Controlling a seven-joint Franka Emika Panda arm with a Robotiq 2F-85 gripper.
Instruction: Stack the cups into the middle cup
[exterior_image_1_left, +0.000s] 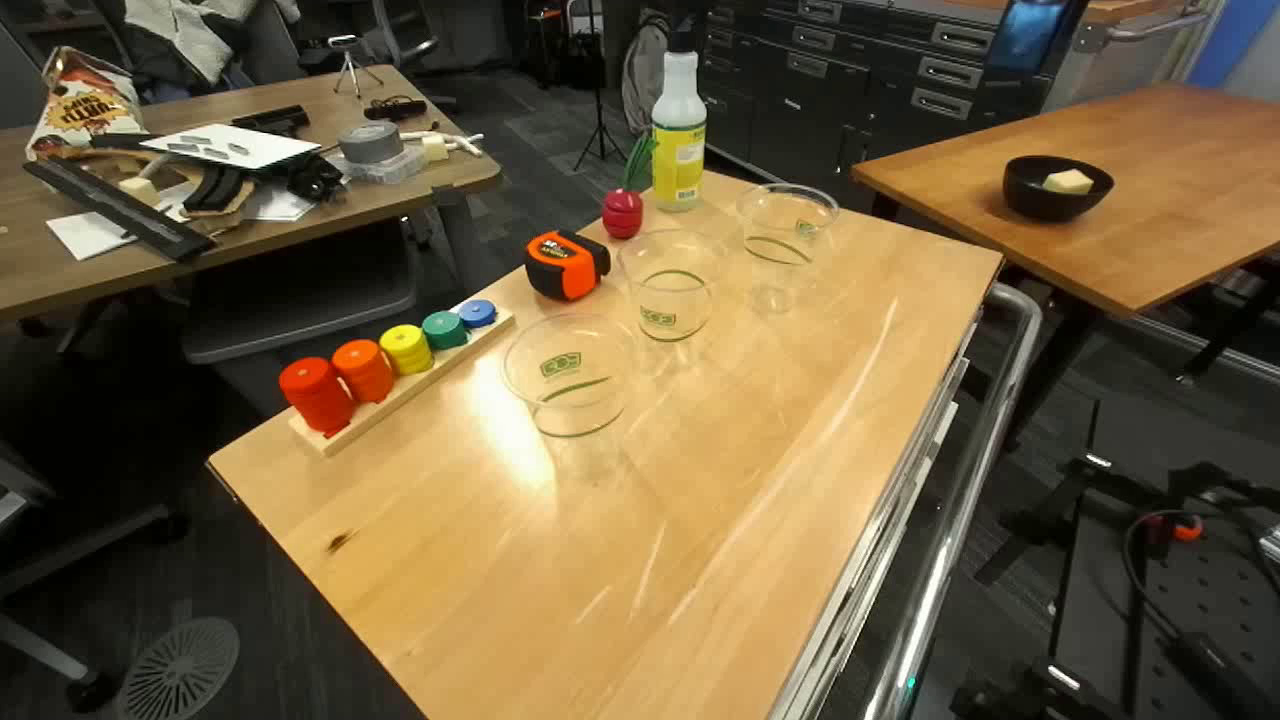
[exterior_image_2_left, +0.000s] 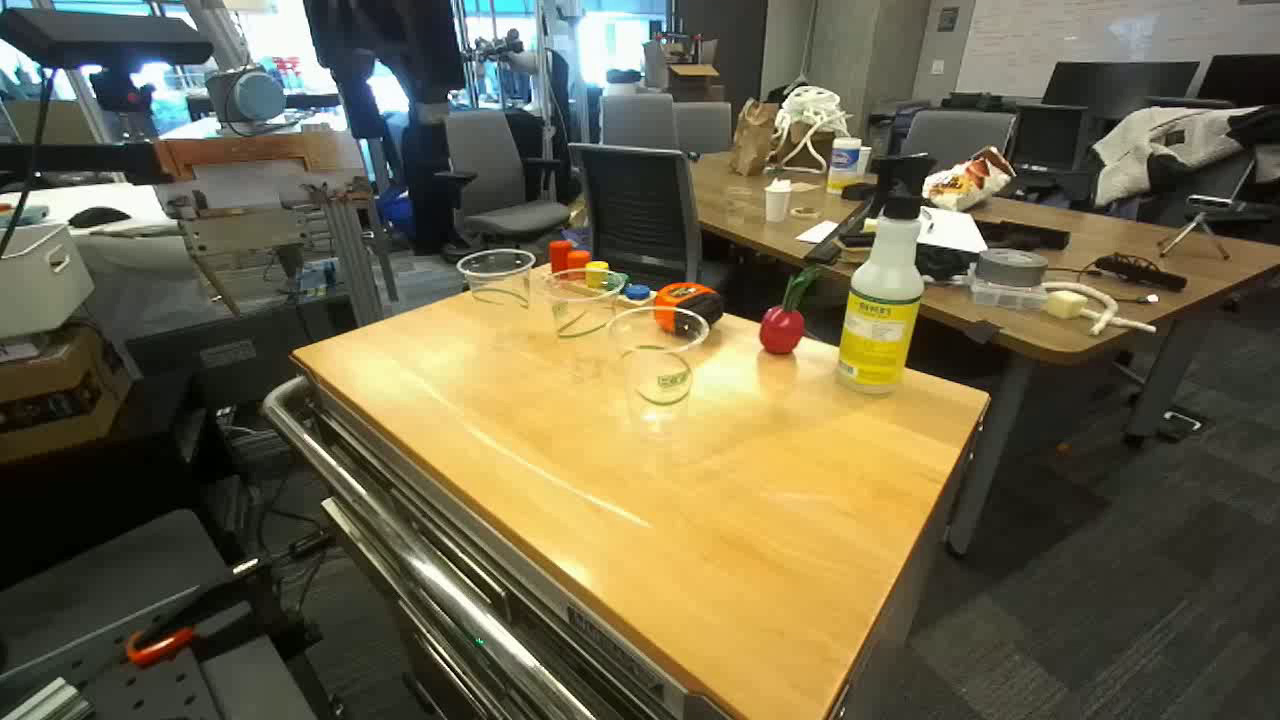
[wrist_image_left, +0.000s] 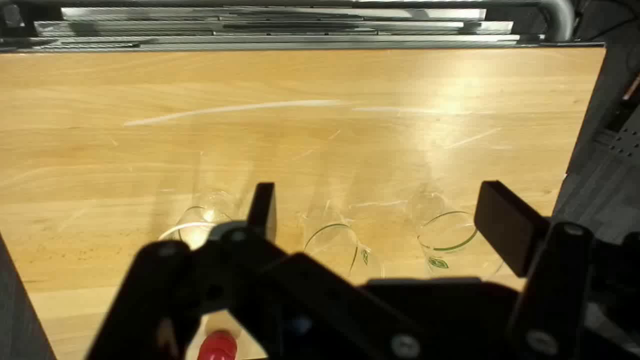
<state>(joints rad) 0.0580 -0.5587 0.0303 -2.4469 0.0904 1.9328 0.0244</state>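
Observation:
Three clear cups stand upright and apart in a row on the wooden cart top. In both exterior views the middle cup (exterior_image_1_left: 668, 290) (exterior_image_2_left: 582, 312) stands between a cup near the toy rings (exterior_image_1_left: 570, 380) (exterior_image_2_left: 500, 288) and a cup nearer the bottle (exterior_image_1_left: 785, 240) (exterior_image_2_left: 660, 370). In the wrist view the gripper (wrist_image_left: 379, 212) is open and empty above the cart. The middle cup (wrist_image_left: 330, 245) and the right cup (wrist_image_left: 447, 240) show between its fingers. The left cup (wrist_image_left: 187, 227) is partly hidden by the left finger. The gripper shows at the top of both exterior views.
A ring toy on a wooden base (exterior_image_1_left: 400, 375), an orange-black tape measure (exterior_image_1_left: 567, 265), a red toy with green leaves (exterior_image_1_left: 622, 213) and a yellow-labelled bottle (exterior_image_1_left: 679, 140) stand along one side. A metal rail (exterior_image_1_left: 960, 540) runs along the opposite edge.

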